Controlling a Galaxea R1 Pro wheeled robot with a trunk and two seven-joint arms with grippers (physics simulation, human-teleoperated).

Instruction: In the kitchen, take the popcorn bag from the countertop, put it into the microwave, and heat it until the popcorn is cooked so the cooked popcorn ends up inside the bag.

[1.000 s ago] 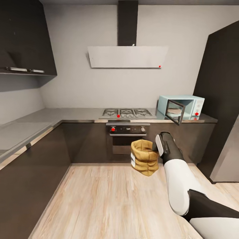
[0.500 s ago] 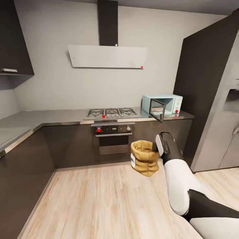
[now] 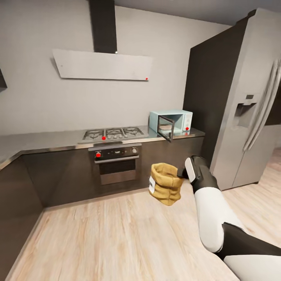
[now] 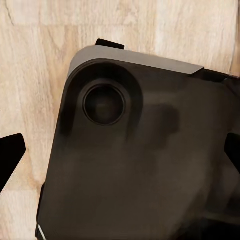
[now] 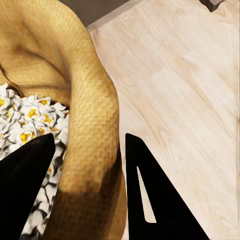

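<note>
View swung right — popcorn bag [image 3: 166,183] still gripped.

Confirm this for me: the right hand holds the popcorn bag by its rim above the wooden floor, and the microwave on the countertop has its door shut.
One thing is wrong: the microwave door stands open, swung outward, as the head view shows. The rest holds: the right hand grips the popcorn bag by its rim above the wooden floor, and the microwave sits on the countertop.
</note>
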